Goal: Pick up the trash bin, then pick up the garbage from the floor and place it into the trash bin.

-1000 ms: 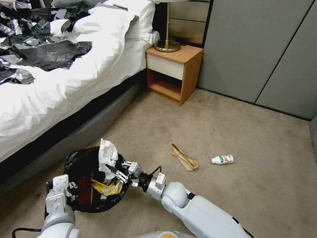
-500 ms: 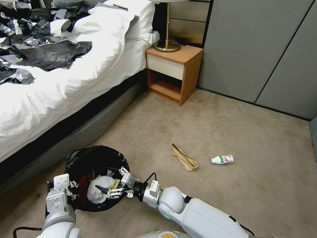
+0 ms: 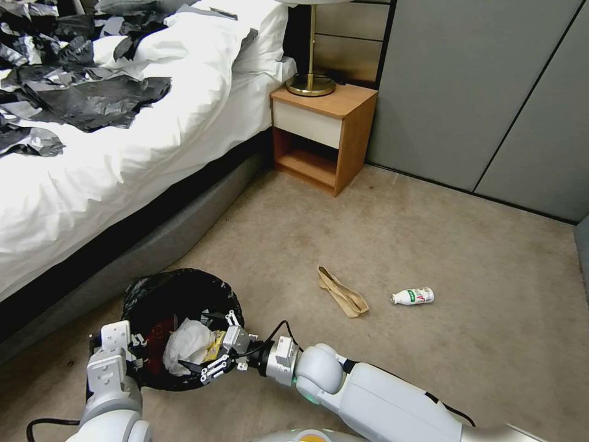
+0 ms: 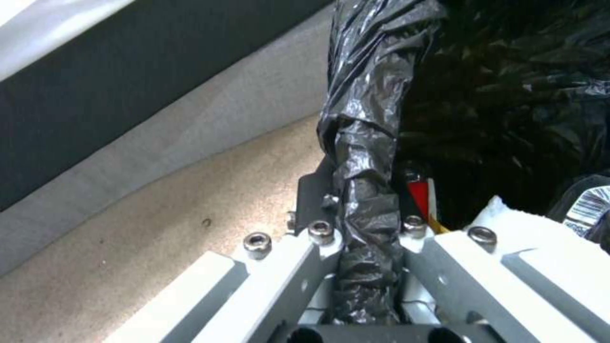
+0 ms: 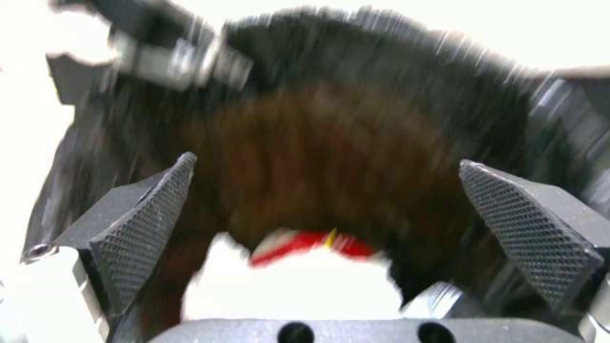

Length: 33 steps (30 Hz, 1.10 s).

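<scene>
Clearly the left gripper (image 4: pixel 369 267) pinches the bag-covered trash bin (image 3: pixel 178 294) rim; right gripper (image 3: pixel 211 350), spread at four o'clock, could snag the bag.

You can make out some of the bin's (image 5: pixel 356 157) contents in the smeared right wrist view; its white wall stays hidden under the bag (image 4: pixel 365 157).

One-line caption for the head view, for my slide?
Right claw open over white paper in the trash bin; left claw grips its rim.
</scene>
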### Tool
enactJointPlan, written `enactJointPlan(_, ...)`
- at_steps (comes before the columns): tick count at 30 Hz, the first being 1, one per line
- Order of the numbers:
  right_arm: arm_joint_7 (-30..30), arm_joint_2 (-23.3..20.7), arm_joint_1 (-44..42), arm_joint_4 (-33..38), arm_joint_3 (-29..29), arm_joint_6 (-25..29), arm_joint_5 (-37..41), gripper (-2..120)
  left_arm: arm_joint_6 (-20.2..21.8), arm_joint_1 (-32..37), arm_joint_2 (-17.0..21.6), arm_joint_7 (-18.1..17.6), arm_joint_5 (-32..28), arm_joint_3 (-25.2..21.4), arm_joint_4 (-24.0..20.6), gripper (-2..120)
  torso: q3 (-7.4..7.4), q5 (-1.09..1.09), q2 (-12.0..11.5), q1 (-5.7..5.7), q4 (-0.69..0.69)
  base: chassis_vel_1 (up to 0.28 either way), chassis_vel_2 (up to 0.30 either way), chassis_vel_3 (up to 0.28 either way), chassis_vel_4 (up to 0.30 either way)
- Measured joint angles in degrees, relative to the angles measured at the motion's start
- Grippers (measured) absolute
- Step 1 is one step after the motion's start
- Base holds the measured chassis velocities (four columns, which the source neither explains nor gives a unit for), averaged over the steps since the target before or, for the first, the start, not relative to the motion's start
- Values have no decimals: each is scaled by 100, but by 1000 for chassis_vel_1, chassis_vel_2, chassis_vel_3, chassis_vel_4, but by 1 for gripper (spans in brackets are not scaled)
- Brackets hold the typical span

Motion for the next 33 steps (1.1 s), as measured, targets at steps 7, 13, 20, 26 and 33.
enactJointPlan(7, 383, 93, -369, 811, 927, 202, -526, 100, -32, 31, 43, 54, -9, -31, 25, 1, 0, 1, 0, 0, 0, 0, 0, 0, 0)
enactJointPlan(13, 1353, 44, -1106, 1680, 2074, -38, -1098, 100, -77, 81, 92, 83, -100, -82, -2, 1, 0, -1, 0, 0, 0, 0, 0, 0, 0)
enactJointPlan(20, 1771, -32, -1758, 1876, 2806, -264, -1291, 100, -99, 91, 88, 94, -92, -85, -15, 1, 0, 1, 0, 0, -1, 0, 0, 0, 0)
enactJointPlan(26, 1854, -92, -2097, 1750, 3212, -301, -1251, 100, -112, 119, 51, 115, -31, -71, -43, 1, -1, 1, 0, 0, 0, 0, 0, 0, 0)
enactJointPlan(33, 1797, -2, -2191, 1612, 3367, -228, -1298, 100, -216, 170, 9, 299, 151, -82, -60, 1, 0, 1, 0, 0, 0, 0, 0, 0, 0)
